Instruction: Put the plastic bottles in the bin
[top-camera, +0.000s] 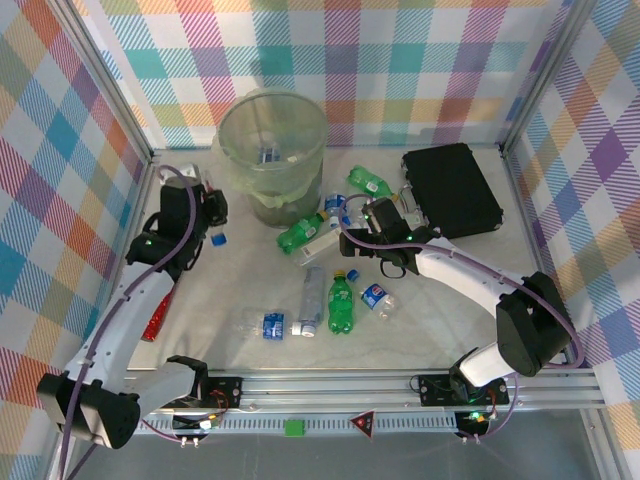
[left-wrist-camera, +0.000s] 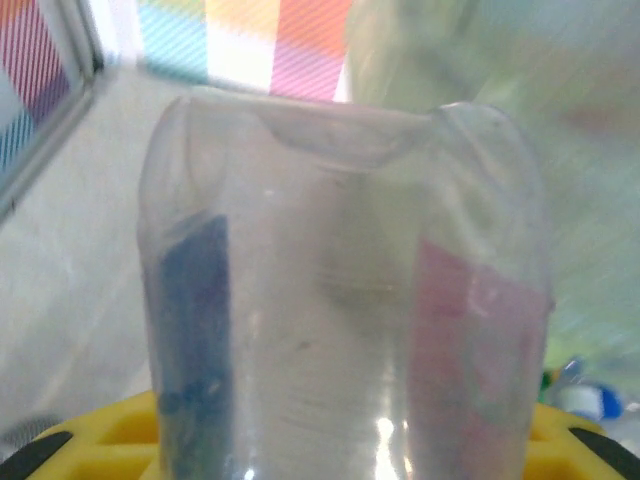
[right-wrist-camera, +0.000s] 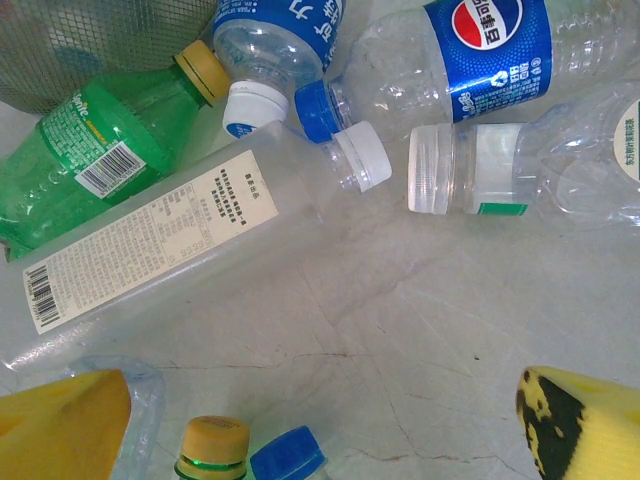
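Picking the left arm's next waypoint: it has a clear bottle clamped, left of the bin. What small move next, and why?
Probably lift the left end effector and swing it to the right, above the bin. It is shut on a clear bottle and sits beside the bin, not over the opening, so letting go here would likely miss.

White arms (top-camera: 130, 310), blk joints (top-camera: 530, 335) — prob. purple cables (top-camera: 470, 262).
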